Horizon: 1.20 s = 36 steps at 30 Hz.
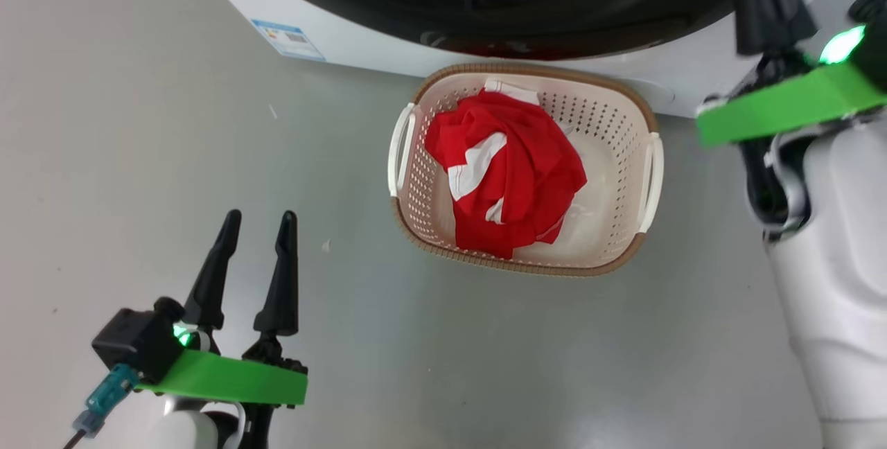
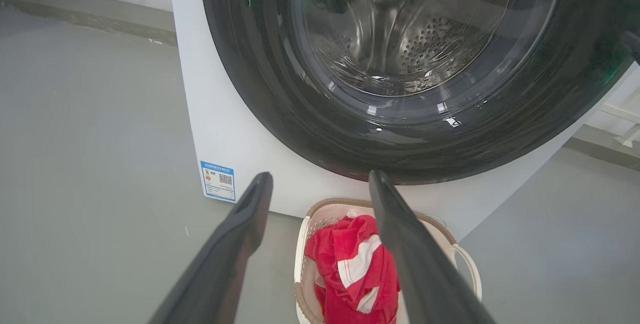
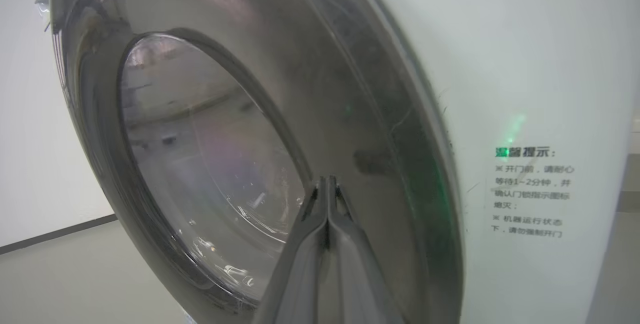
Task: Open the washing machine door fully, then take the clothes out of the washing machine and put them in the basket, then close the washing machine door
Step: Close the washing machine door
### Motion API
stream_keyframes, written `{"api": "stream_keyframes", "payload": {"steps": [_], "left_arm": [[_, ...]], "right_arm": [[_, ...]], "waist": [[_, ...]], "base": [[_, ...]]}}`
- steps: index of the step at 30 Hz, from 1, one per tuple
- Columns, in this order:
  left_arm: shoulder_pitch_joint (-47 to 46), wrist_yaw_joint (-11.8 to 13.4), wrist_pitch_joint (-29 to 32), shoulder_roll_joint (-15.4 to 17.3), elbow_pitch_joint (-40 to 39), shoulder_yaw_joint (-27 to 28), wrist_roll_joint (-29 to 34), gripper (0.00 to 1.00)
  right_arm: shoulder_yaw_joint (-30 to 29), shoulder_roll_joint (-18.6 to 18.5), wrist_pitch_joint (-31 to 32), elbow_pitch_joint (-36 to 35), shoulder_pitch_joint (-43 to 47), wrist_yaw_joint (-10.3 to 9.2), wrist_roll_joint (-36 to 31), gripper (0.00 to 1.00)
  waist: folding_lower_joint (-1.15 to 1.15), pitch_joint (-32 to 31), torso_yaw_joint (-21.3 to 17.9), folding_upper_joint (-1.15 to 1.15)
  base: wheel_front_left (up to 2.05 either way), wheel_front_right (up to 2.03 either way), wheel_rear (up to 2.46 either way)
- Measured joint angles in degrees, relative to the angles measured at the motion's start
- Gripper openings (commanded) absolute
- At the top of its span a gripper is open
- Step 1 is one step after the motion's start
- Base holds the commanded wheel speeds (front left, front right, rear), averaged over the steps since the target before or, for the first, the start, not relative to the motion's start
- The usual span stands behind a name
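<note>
clothes (image 1: 509, 179) are lying bunched inside the basket (image 1: 610, 123), toward its nine o'clock side. the basket is sitting on the floor just in front of the washing machine (image 1: 346, 37), which is running along the head view's twelve o'clock edge. we are judging the unloading done: through the glass we are seeing bare steel drum and no red fabric. the washing machine door (image 2: 260, 89) is lying against the machine's front, looking shut or all but shut; we are not able to tell whether its latch has caught. our right gripper (image 3: 326, 181) is holding its fingers pressed together with nothing between them, tips touching or just off the door's glossy black rim at about four o'clock of the glass. our left gripper (image 1: 260, 217) is hanging at seven o'clock of the head view, jaws spread wide and empty, well apart from the basket. what we are taking as left is one firm push, if the door is not yet latched.
</note>
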Motion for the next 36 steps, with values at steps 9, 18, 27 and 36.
{"api": "stream_keyframes", "payload": {"steps": [9,18,27,36], "left_arm": [[2.22,0.00,0.00,1.72,0.79,0.27,1.04,1.00],[5.32,0.00,0.00,3.54,1.82,0.75,1.46,1.00],[8.51,0.00,0.00,5.01,2.29,1.72,1.65,1.00],[10.50,0.00,0.00,6.45,2.29,2.52,1.64,1.00]], "right_arm": [[3.05,-0.02,0.00,-0.42,10.19,-0.01,0.10,1.00],[5.06,-0.03,0.01,-1.00,19.80,-0.01,0.74,1.00],[4.94,0.10,0.02,-2.32,27.60,-0.01,1.30,1.00],[4.60,0.03,0.07,-3.21,33.54,-0.01,1.52,1.00]], "waist": [[0.00,-4.19,-1.79,0.00],[0.00,-8.83,-3.99,0.00],[0.00,-13.15,-6.41,0.00],[0.00,-16.39,-9.80,0.00]], "base": [[0.00,0.00,0.00],[0.00,0.00,0.00],[0.00,0.00,0.00],[0.00,0.00,0.00]]}}
